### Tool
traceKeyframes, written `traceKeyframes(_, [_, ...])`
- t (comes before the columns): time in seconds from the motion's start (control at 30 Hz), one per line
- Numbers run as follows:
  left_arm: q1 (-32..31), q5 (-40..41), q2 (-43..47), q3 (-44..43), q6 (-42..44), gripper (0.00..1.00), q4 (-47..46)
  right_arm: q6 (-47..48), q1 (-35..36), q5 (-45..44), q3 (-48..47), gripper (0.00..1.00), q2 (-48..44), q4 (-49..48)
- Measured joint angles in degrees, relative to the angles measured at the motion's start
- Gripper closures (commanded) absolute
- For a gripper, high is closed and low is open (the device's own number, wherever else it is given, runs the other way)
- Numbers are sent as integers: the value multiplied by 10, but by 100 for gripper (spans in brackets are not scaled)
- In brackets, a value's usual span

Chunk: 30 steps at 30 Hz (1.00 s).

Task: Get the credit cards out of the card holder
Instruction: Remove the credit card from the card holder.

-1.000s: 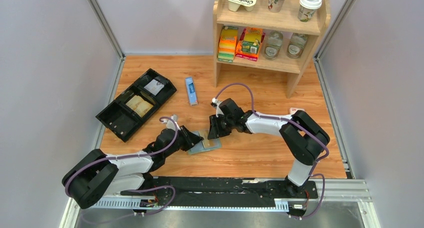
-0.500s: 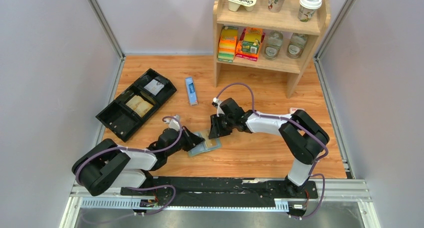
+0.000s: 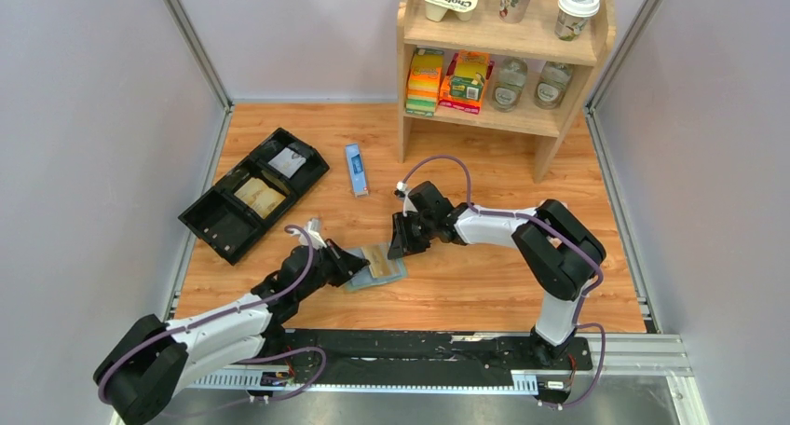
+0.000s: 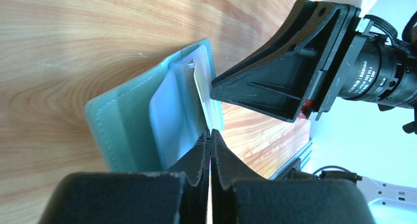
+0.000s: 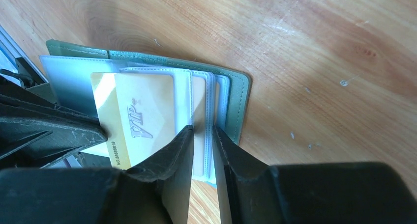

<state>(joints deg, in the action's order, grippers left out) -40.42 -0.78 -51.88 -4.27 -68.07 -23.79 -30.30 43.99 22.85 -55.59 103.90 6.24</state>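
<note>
**Card holder (image 3: 376, 267), lying open on the table (image 3: 484, 281) between the two grippers.**
The left gripper (image 4: 210, 135) was clenched on the corner of a gold credit card (image 5: 137, 111) marked VIP, which stood partly out of a pale pocket page. The right gripper (image 5: 201, 133) was pinched on the stacked pocket pages at the holder's edge, with another tan card visible between them. The sage cover lay underneath, flat on the wood.

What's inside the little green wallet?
A gold VIP card sticks out of clear pocket pages in the card holder. Deeper pockets hide behind pages and the right fingers.
</note>
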Motion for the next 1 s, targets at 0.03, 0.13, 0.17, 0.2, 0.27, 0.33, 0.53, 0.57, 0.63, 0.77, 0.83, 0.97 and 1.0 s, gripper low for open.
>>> traceKeyframes(0.03, [0,3,11,1,-2,100,14,-1,0,0,0,72,0,0])
traceKeyframes(0.13, [0,16,44,6,-10,100,55,-1,-1,1,0,69,0,0])
traceKeyframes(0.17, [0,20,51,9,-13,100,64,-1,-1,2,0,68,0,0])
traceKeyframes(0.2, [0,23,54,10,-15,100,73,-1,-1,3,-1,66,0,1])
traceKeyframes(0.27, [0,27,55,10,-18,100,86,-1,-1,4,-4,62,0,4])
traceKeyframes(0.33, [0,29,52,10,-21,100,94,0,-1,4,-8,60,-2,11])
traceKeyframes(0.53, [0,30,35,10,-21,100,102,4,1,-7,-11,60,-37,43])
traceKeyframes(0.57, [0,30,34,10,-21,100,103,4,1,-7,-11,62,-39,43])
traceKeyframes(0.63, [0,30,31,10,-21,100,103,7,3,3,-11,65,-56,35])
traceKeyframes(0.77, [0,30,24,10,-21,100,103,13,9,26,-15,67,-62,13])
traceKeyframes(0.83, [0,30,19,10,-21,100,101,12,13,40,-16,68,-57,3])
traceKeyframes(0.97, [0,30,10,10,-21,100,96,8,16,69,-18,69,-21,-23])
traceKeyframes(1.0, [0,30,8,10,-21,100,94,5,16,75,-17,69,-11,-28])
